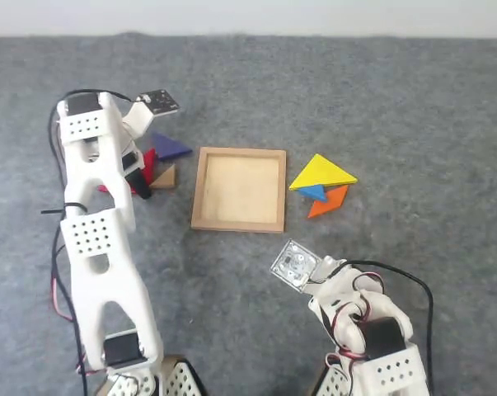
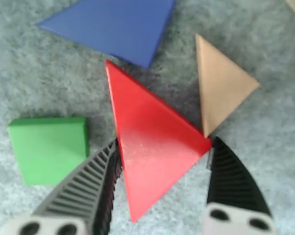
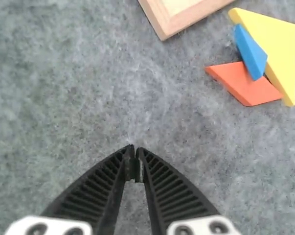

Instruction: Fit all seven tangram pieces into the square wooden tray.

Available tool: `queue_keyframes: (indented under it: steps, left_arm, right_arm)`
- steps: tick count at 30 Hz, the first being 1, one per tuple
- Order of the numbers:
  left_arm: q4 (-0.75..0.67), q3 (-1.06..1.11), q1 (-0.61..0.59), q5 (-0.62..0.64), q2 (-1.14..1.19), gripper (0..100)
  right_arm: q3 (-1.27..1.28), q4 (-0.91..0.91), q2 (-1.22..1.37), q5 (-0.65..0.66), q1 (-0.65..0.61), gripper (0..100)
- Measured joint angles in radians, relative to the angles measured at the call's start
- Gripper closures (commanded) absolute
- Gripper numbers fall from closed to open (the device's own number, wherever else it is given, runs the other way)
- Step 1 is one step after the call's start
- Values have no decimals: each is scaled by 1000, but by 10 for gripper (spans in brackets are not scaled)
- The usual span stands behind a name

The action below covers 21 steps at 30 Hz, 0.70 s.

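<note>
Left gripper (image 2: 164, 144) is closing on the red triangle (image 2: 147, 127), one ribbed black finger on a long edge and the other at a corner. That's out on the left-arm side of the wooden tray (image 1: 238, 224), just beside it. The red piece is glossy with a thick, visible edge, and it looks tipped up a bit.

Around it on that same side of the tray are a big dark blue triangle (image 2: 115, 24), whose corner sits right at the red one's tip, a bare-wood tan triangle (image 2: 220, 85) almost touching red's other corner, and a green square (image 2: 49, 147) lying apart from it.

Right gripper (image 3: 135, 149) has its fingers pressed together with nothing between them, and sits over fuzzy grey carpet (image 1: 413, 99) near the tray's corner. Over on the tray's opposite side there's a small heap: yellow triangle (image 1: 322, 172), smaller light blue piece (image 1: 314, 192) leaning on it, orange piece (image 1: 329, 200) underneath.

The tray's pale wood, square, raised rim.
</note>
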Motion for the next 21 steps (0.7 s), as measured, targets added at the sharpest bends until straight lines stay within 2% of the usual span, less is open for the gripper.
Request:
queue_keyframes:
  steps: [7,18,21]
  left_arm:
    - [0,37,-5,2,-31,780]
    - [-14,608,-14,5,-350,779]
    - [-52,710,-18,78,-419,779]
  right_arm:
    - [0,0,0,0,0,990]
    - [0,0,0,0,0,990]
    - [0,0,0,0,0,990]
